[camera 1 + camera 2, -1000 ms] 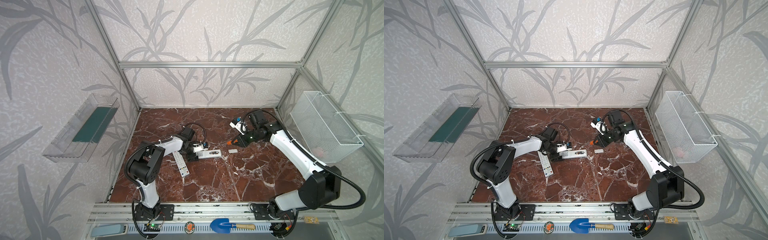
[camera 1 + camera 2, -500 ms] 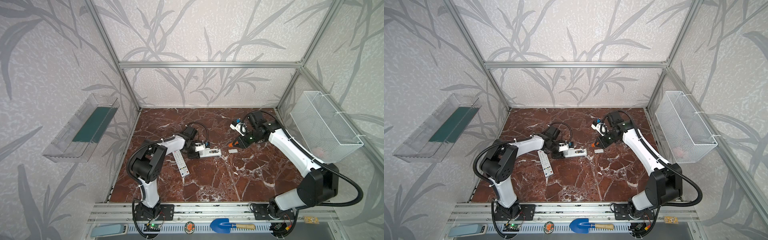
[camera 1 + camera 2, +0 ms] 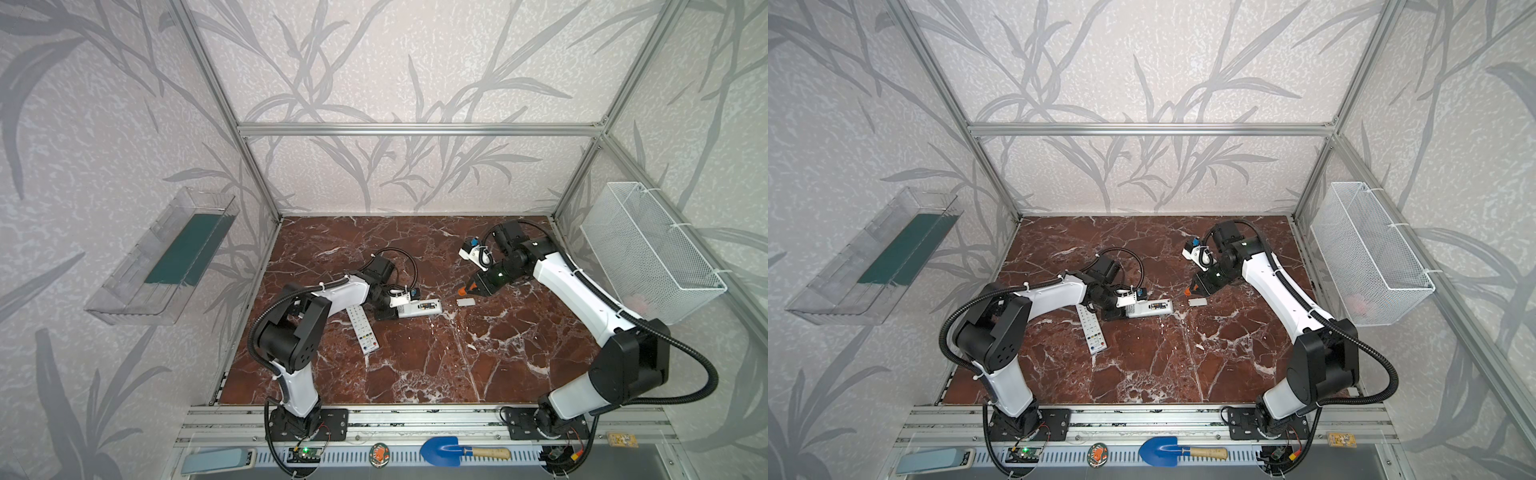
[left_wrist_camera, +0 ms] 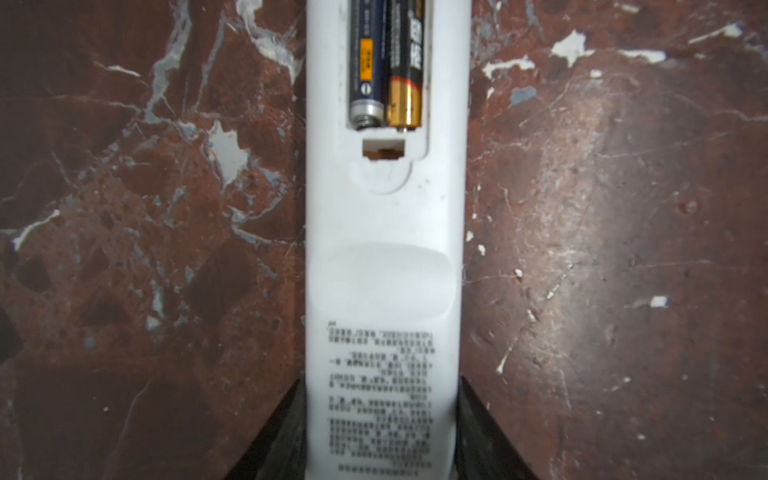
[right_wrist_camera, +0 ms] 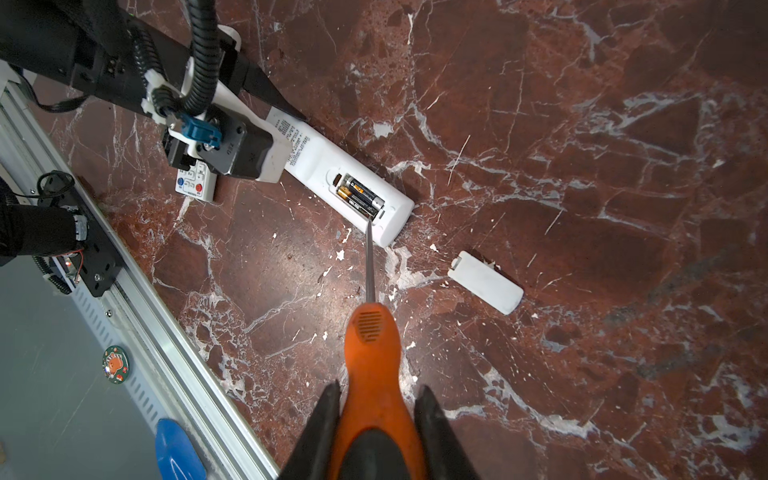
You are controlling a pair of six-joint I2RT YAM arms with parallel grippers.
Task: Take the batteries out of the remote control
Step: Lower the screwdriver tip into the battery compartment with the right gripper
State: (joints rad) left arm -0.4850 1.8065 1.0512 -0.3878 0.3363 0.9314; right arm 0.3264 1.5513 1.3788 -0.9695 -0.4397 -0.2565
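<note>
I see two batteries [image 4: 384, 62] side by side in the open compartment of the remote control [image 4: 382, 270]. One is dark blue, the other black and gold. The remote lies back-up on the marble tabletop [image 3: 415, 365], near its middle. My left gripper [image 4: 381, 384] clamps the remote's printed end, a finger pressed to each long side. Off the remote's battery end, a small white cover [image 5: 486, 288] lies flat, near it but apart. My right gripper [image 5: 376, 399] is closed on an orange screwdriver [image 5: 372, 345] whose blade points at the compartment; I cannot tell whether the tip touches. By the remote's gripped end lies a second remote [image 3: 363, 328], buttons up.

The tabletop is red-brown stone with white veins, chipped pale around the remote. An aluminium frame [image 3: 415, 129] and leaf-patterned walls [image 3: 415, 62] enclose it. Well away from the remote, a wire basket [image 3: 648, 249] hangs on the right arm's side and a clear tray [image 3: 166, 257] on the left arm's.
</note>
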